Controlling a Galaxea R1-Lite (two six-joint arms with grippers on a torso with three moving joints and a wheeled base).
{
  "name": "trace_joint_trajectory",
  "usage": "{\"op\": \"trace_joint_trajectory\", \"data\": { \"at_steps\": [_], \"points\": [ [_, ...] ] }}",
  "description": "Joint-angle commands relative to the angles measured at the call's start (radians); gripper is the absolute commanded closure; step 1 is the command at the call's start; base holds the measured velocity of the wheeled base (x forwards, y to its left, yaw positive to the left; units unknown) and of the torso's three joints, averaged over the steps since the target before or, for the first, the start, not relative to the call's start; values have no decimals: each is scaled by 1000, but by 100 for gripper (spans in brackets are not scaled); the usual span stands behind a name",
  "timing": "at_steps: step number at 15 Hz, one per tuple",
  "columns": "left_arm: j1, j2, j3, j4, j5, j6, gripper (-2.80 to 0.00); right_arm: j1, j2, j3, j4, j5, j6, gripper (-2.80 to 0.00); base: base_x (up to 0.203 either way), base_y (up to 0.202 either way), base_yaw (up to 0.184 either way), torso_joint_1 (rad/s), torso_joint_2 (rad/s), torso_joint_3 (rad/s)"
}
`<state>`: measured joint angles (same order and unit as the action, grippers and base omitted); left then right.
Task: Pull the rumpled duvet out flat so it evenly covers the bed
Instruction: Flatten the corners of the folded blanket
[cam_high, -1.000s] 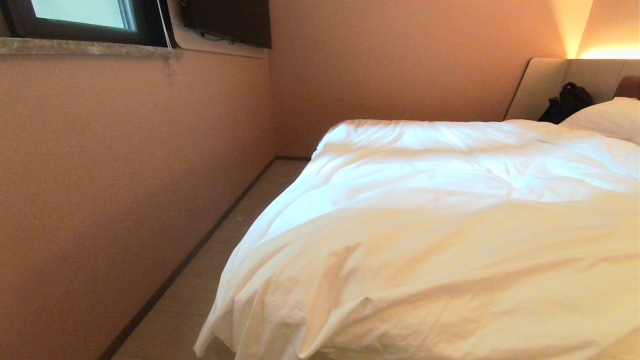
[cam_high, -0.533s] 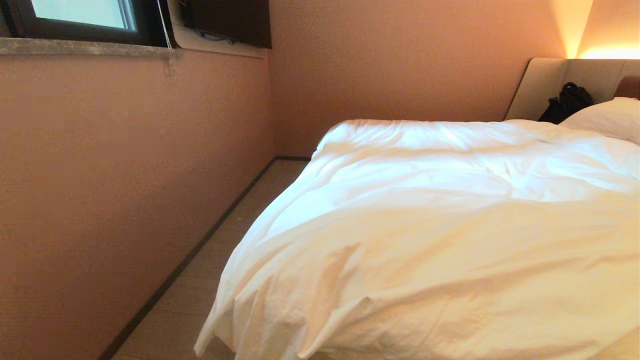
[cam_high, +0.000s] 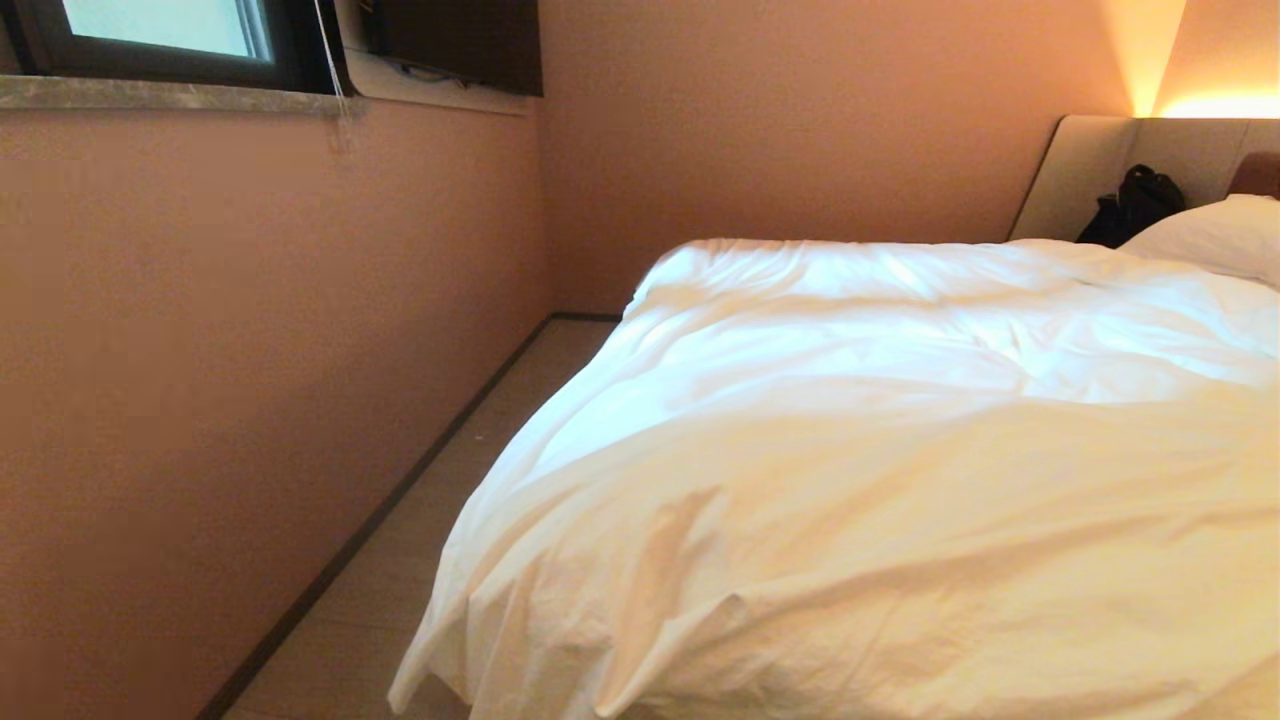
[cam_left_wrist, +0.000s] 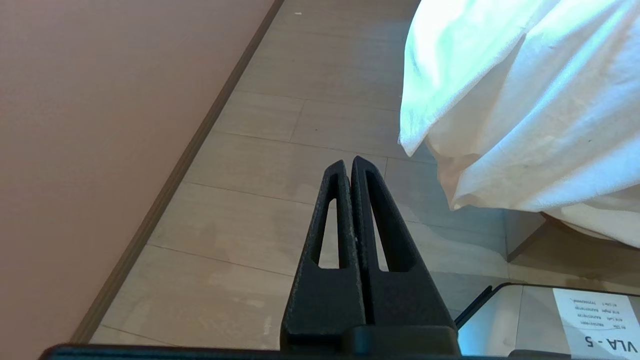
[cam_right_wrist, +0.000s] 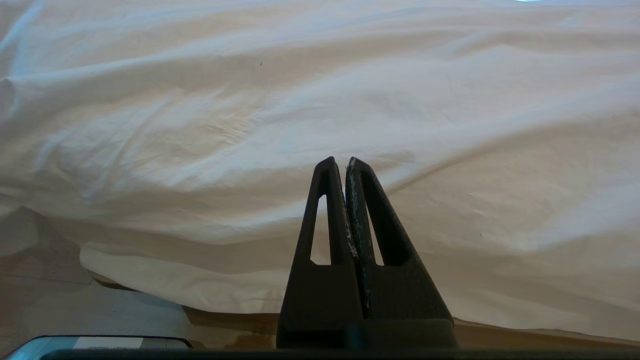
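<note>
Our left gripper, a pair of matte black slotted plastic fingers tapering to blunt tips, is pressed together on nothing and hangs over the pale wood-grain plank floor near the bed's near-left corner; we judge it parked there, clear of the cloth, because no pull is under way. Just beside it the large puffy white cotton duvet spills off the corner in loose hanging folds with a soft pointed tip that stops short of the floor. Our right gripper, the same black wedge shape with scuffed pale marks along its inner edge, is likewise pinched together and empty, pointing at the duvet's draped near side without touching it, so far as we can tell. From the head view neither arm shows; the duvet lies spread across the wide low bed, whose tan wooden base peeps out under the hem, and reaches to a white rectangular pillow at the far right. Its surface is soft and creased, with long shallow ridges and a crumpled near-left corner, so we judge some smoothing may remain. Beyond stand a beige padded headboard, a black bag against it, and the smooth pinkish wall on the left.
</note>
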<state>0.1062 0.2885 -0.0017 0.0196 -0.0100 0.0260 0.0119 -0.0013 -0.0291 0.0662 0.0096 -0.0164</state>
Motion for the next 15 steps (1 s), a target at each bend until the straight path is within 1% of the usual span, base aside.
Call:
{"op": "trace_joint_trajectory", "data": {
  "at_steps": [1, 3, 5, 13, 15],
  "points": [
    [-2, 1, 0, -1, 1, -3, 0, 0, 1, 0, 1, 0, 0, 0, 0, 0, 0, 0, 0, 0],
    [-46, 12, 0, -1, 1, -2, 0, 0, 1, 0, 0, 0, 0, 0, 0, 0, 0, 0, 0, 0],
    [-86, -14, 0, -1, 1, -3, 0, 0, 1, 0, 1, 0, 0, 0, 0, 0, 0, 0, 0, 0],
    [-94, -281, 0, -1, 3, -11, 0, 0, 1, 0, 0, 0, 0, 0, 0, 0, 0, 0, 0, 0],
    [-94, -289, 2, -1, 2, -15, 0, 0, 1, 0, 0, 0, 0, 0, 0, 0, 0, 0, 0, 0]
  ]
}}
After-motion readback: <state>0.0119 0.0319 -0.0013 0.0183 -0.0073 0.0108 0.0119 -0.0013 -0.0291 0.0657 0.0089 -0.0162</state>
